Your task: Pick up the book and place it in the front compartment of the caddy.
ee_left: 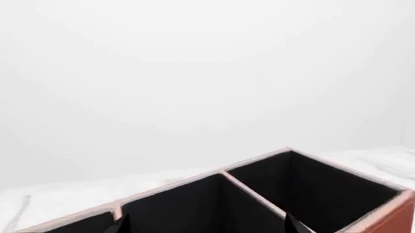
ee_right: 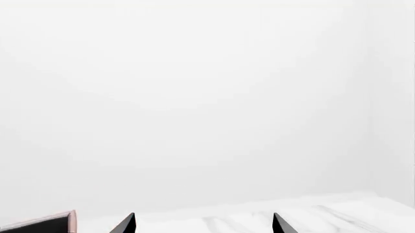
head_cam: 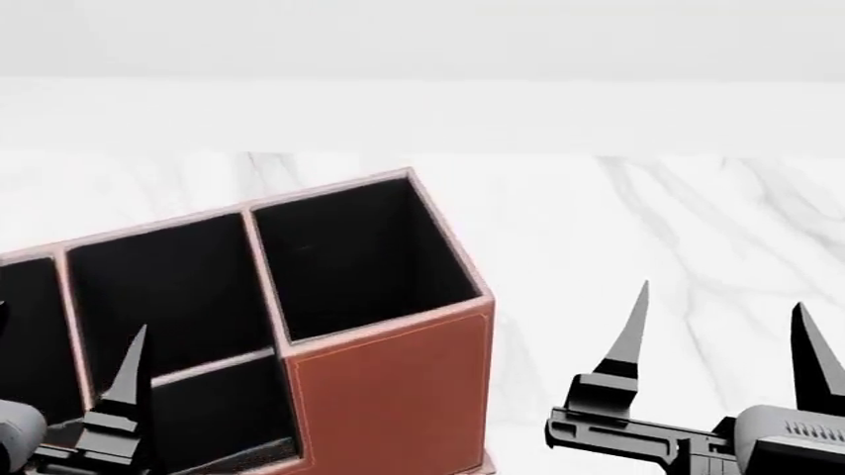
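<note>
The book is out of view in every frame. The reddish-brown caddy (head_cam: 390,396) with black cells and pinkish rims stands on the white marble table (head_cam: 660,218); the left wrist view shows its top (ee_left: 256,194), and one corner (ee_right: 45,224) shows in the right wrist view. Its taller-walled middle cell, the back compartment (head_cam: 165,292), lies behind a low divider (head_cam: 218,366). My left gripper (head_cam: 59,371) hangs open over the caddy's middle cells, with black fingertips (ee_left: 295,224) spread and nothing between them. To the caddy's right, my right gripper (head_cam: 721,327) stands open and empty above the table.
The big end cell (head_cam: 356,257) of the caddy is the nearest to my right gripper. A lower-walled cell (head_cam: 218,421) sits in front of the low divider. A pale wall (head_cam: 422,40) rises behind the table's far edge.
</note>
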`<state>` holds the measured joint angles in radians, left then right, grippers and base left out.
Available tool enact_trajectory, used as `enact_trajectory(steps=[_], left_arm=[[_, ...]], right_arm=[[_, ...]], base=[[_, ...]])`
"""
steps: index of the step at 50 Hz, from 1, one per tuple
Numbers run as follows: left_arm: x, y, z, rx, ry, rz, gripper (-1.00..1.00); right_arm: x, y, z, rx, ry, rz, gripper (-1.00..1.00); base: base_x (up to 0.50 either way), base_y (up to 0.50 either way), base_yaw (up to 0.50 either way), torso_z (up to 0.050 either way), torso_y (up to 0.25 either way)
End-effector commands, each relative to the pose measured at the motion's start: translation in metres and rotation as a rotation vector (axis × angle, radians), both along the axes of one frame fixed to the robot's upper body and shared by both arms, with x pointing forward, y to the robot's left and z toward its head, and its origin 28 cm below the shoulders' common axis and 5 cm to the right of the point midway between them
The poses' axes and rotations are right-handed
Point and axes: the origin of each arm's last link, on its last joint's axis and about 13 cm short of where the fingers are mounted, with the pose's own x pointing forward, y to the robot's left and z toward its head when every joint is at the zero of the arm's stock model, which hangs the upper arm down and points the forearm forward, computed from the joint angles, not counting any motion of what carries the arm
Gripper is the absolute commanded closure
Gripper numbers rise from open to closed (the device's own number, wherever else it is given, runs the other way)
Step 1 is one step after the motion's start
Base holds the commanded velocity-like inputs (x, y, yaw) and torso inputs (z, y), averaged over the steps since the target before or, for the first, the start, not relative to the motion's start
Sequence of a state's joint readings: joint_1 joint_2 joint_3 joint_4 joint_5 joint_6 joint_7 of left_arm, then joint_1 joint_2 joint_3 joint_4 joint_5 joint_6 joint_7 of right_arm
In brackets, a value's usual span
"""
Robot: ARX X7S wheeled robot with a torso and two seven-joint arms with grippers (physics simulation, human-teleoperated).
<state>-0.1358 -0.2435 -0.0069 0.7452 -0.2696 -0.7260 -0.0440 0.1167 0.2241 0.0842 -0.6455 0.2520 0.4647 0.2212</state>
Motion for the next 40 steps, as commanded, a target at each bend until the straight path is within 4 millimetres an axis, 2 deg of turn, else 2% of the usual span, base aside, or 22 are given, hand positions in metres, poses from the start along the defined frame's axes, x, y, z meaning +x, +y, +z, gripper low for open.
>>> enact_trajectory(steps=[1, 4, 6, 12, 15, 40], left_arm=[[0.0000, 0.0009, 0.0003, -0.003, -0.010, -0.007, -1.00], [0.0003, 0.0003, -0.0003, 0.002, -0.009, -0.008, -1.00], [0.0005, 0.0001, -0.0005, 0.004, -0.009, -0.009, -1.00], [0.0008, 0.0001, -0.0013, 0.006, -0.008, -0.011, -1.00], [0.0009, 0.0003, -0.0020, 0.006, -0.006, -0.010, -1.00], [-0.0003, 0.0008, -0.0033, 0.005, -0.004, -0.014, -1.00]], right_arm=[[0.0020, -0.0032, -0.0004, -0.003, -0.007, -0.041, -1.00], [0.0050, -0.0043, -0.0023, 0.011, 0.013, -0.073, -1.00], [0.0027, -0.0044, -0.0041, 0.026, -0.041, -0.042, -1.00], [0.0009, -0.0060, -0.0036, 0.029, -0.041, -0.045, -1.00], [0.0000, -0.0064, 0.0013, 0.026, -0.050, -0.048, -1.00], [-0.0017, -0.0077, -0.0028, 0.017, -0.061, -0.052, -1.00]], base=[[0.50, 0.00, 0.00, 0.000, 0.000], [0.48, 0.00, 0.00, 0.000, 0.000], [0.00, 0.00, 0.00, 0.000, 0.005], [0.00, 0.00, 0.05, 0.000, 0.002], [0.00, 0.00, 0.50, 0.000, 0.000], [0.00, 0.00, 0.50, 0.000, 0.000]])
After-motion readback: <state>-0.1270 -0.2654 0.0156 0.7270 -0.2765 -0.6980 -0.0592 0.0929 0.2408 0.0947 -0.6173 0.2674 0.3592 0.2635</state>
